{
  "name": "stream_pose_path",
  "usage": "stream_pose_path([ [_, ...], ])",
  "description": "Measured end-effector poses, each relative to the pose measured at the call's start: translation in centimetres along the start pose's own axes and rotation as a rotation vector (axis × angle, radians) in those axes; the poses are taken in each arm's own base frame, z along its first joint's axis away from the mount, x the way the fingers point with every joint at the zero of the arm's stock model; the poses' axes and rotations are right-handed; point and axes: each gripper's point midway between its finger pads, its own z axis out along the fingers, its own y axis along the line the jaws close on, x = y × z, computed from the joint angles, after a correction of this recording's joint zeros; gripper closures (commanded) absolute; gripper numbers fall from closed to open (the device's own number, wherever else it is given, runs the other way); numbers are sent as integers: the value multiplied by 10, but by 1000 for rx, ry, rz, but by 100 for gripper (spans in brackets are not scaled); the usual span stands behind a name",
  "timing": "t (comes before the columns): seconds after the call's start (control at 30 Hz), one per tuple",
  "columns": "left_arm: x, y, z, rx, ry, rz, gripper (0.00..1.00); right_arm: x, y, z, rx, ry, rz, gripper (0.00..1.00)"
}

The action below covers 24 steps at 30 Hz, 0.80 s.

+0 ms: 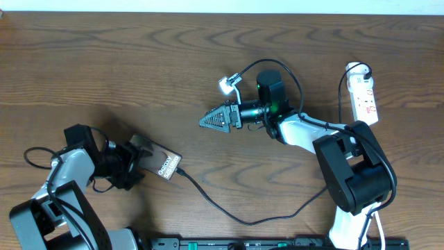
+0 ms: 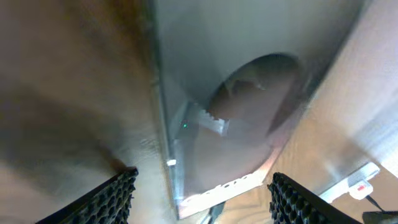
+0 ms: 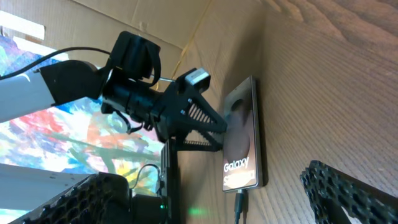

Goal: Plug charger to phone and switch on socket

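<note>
The phone (image 1: 161,162) lies at the lower left, "Galaxy" lettering up, also in the right wrist view (image 3: 244,134). The charger, a thin black cable (image 1: 229,214), ends in a plug tip (image 1: 181,171) set against the phone's bottom end (image 3: 239,202). My left gripper (image 1: 130,167) is open at the phone's top end. In the left wrist view its fingers (image 2: 202,186) straddle the phone (image 2: 249,93) with a gap. My right gripper (image 1: 208,119) is open and empty mid-table, facing the phone (image 3: 208,183). The socket, a white power strip (image 1: 363,92) with red switches, lies at the far right (image 2: 359,180).
A small white camera sticks out beside my right wrist. A dark rail (image 1: 277,243) runs along the front edge. The power strip's black cords loop near it (image 1: 345,83). Cardboard and a colourful sheet (image 3: 56,137) stand behind my left arm.
</note>
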Motion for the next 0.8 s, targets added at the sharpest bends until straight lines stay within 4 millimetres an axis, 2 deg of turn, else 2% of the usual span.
stream_pose_path([
  [0.17, -1, 8, -6, -43, -49, 3, 26, 0, -1, 0, 6, -2, -4, 1],
  [0.4, -7, 29, -27, -154, -229, 151, 25, 1, -8, 0, 36, -6, 29, 1],
  [0.5, -7, 15, -42, -135, -312, 273, 25, 5, -17, 0, 79, -6, 84, 1],
  [0.63, 4, -17, -62, -95, -390, 445, 25, 17, -37, -2, 179, 5, 182, 1],
  [0.8, 19, -60, -72, -55, -406, 612, 25, 50, -61, -23, 441, 92, 348, 1],
])
